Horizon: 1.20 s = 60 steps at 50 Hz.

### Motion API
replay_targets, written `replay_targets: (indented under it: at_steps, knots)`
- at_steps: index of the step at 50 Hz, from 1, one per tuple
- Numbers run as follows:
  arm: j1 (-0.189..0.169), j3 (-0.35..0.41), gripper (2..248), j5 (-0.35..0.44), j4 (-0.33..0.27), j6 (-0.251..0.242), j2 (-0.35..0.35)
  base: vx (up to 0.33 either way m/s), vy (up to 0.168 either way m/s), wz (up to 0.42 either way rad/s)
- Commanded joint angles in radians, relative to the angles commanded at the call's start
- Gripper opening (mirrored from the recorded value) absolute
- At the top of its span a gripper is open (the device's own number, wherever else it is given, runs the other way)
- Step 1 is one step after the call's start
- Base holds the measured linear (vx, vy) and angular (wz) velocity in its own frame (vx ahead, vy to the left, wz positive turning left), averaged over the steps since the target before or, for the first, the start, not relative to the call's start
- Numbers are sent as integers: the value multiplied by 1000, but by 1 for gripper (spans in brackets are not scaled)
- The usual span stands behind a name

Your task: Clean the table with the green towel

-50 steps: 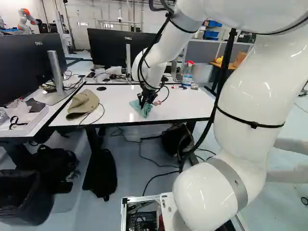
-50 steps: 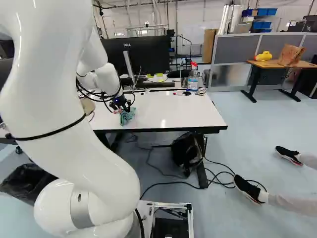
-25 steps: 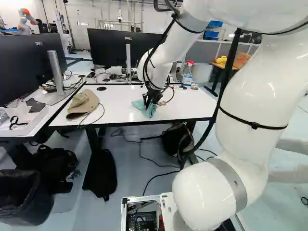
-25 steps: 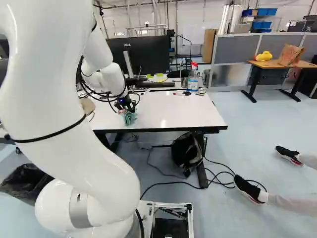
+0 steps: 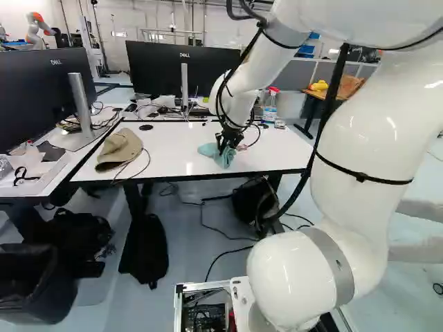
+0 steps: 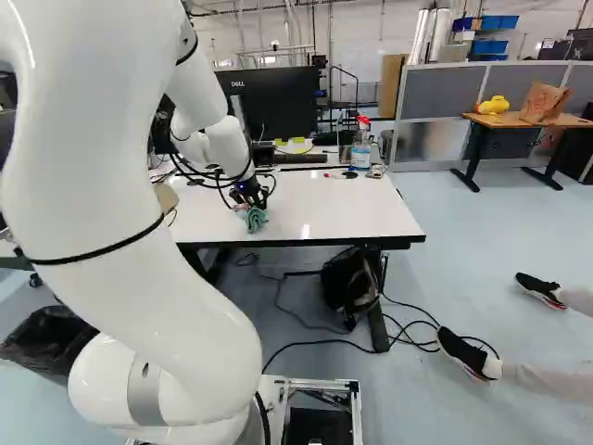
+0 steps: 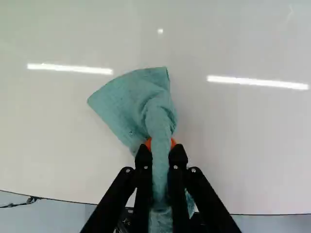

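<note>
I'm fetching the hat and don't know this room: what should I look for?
Find the white table that the arm reaches over. At its left end in the left base view lies a tan hat. Its tan cloth sets it apart from the blue-green towel held in the gripper.

We see the green towel (image 7: 127, 103) gathered into a thick rope between the fingers (image 5: 223, 144), gripped from both sides; ahead of them it fans out, creased, on the worktop (image 5: 166, 149), near its front edge. We mark the worktop white, glossy, dark-edged, with light streaks reflected.
</note>
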Motion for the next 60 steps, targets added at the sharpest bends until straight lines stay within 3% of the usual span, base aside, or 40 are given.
replay_targets:
  at_steps: [12,25,60]
  knots:
    - [-24,-55,42,0,0,0,-48,0,0,0]
    - [-21,-121,42,0,0,0,-104,0,0,0]
    - [90,-154,42,0,0,0,-131,0,0,0]
